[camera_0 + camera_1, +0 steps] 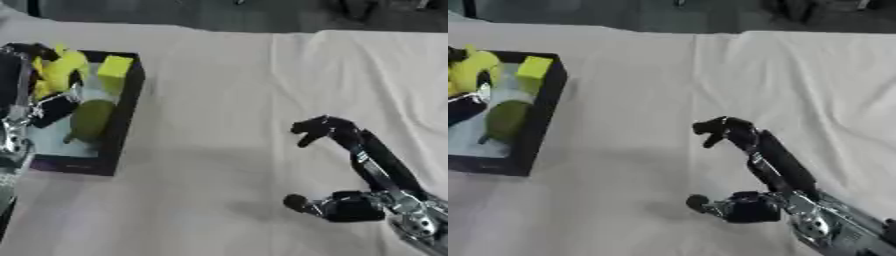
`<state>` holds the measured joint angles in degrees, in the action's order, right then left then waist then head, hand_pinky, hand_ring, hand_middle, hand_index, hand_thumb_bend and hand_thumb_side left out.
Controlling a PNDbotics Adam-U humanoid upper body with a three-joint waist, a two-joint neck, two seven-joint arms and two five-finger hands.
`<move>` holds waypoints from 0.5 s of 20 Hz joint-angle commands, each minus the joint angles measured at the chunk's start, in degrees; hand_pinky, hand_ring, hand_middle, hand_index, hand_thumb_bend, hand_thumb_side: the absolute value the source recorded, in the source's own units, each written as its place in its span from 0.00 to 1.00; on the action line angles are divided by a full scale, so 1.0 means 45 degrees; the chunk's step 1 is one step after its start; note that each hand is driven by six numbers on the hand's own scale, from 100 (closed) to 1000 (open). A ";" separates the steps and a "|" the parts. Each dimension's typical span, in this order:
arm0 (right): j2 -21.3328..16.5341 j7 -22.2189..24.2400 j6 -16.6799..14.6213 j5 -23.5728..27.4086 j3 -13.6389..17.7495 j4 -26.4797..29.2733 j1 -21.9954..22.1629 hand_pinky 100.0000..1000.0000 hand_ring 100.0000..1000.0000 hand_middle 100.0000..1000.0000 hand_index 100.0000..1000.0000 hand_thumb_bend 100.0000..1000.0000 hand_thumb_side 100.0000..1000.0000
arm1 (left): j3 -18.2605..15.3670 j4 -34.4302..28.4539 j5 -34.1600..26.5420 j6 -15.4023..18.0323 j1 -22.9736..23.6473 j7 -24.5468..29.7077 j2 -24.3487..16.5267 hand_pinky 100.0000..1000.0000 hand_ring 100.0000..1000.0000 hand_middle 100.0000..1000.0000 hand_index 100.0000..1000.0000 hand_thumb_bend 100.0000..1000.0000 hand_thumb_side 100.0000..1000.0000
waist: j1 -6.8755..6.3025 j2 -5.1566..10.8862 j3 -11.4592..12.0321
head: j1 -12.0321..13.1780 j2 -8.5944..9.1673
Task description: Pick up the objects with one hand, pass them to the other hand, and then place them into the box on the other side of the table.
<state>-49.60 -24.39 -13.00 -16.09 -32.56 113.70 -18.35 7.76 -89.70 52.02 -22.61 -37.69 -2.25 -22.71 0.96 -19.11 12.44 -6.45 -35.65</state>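
Note:
A black box [122,107] stands at the table's left edge. Inside it lie a yellow block [115,71] and a green rounded object [91,119]. My left hand [52,109] hangs over the box's left half, just beside the green object, with a bunched yellow thing between its fingers. My right hand [741,135] hovers over the right of the table, far from the box. Its fingers are relaxed with bent tips, its thumb [699,202] sticks out to the left, and it holds nothing.
A white cloth [227,100] with shallow folds covers the table. A dark floor strip [219,12] runs beyond the far edge. Bare cloth lies between the box and my right hand.

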 commanded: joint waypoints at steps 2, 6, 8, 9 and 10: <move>-0.0167 -0.0051 -0.0155 -0.0023 0.0086 0.0198 -0.0115 0.63 0.57 0.69 0.83 0.66 0.00 | -0.0154 -0.0028 0.1160 -0.0028 -0.0153 0.1939 -0.0259 0.96 1.00 0.78 0.82 0.43 0.29 | 0.0034 0.0439 -0.0013 | 0.0028 0.0045; -0.0169 -0.0105 -0.0185 -0.0098 0.0037 0.0198 -0.0023 0.63 0.57 0.69 0.83 0.66 0.00 | -0.0265 -0.0263 0.1920 -0.0071 -0.0188 0.2759 -0.0207 0.99 1.00 0.79 0.84 0.66 0.48 | 0.0039 0.0448 0.0005 | 0.0022 0.0045; -0.0167 -0.0152 -0.0227 -0.0134 0.0009 0.0198 0.0004 0.63 0.57 0.69 0.83 0.66 0.00 | -0.0311 -0.0386 0.2066 -0.0183 -0.0211 0.2765 -0.0177 1.00 1.00 0.79 0.84 0.67 0.49 | 0.0040 0.0455 0.0013 | 0.0007 0.0051; -0.0167 -0.0175 -0.0242 -0.0152 -0.0002 0.0198 0.0022 0.63 0.57 0.69 0.83 0.66 0.00 | -0.0334 -0.0450 0.2089 -0.0245 -0.0219 0.2708 -0.0163 1.00 1.00 0.79 0.84 0.66 0.49 | 0.0039 0.0459 0.0014 | -0.0003 0.0047; -0.0169 -0.0197 -0.0251 -0.0169 -0.0011 0.0198 0.0041 0.63 0.57 0.69 0.83 0.66 0.00 | -0.0357 -0.0524 0.2080 -0.0311 -0.0226 0.2611 -0.0149 1.00 1.00 0.79 0.83 0.64 0.50 | 0.0038 0.0462 0.0015 | -0.0017 0.0045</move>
<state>-49.59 -25.04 -13.93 -16.46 -32.92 113.70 -18.02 7.01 -90.75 60.76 -23.69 -37.75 9.54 -22.68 0.96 -19.11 12.46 -6.48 -35.65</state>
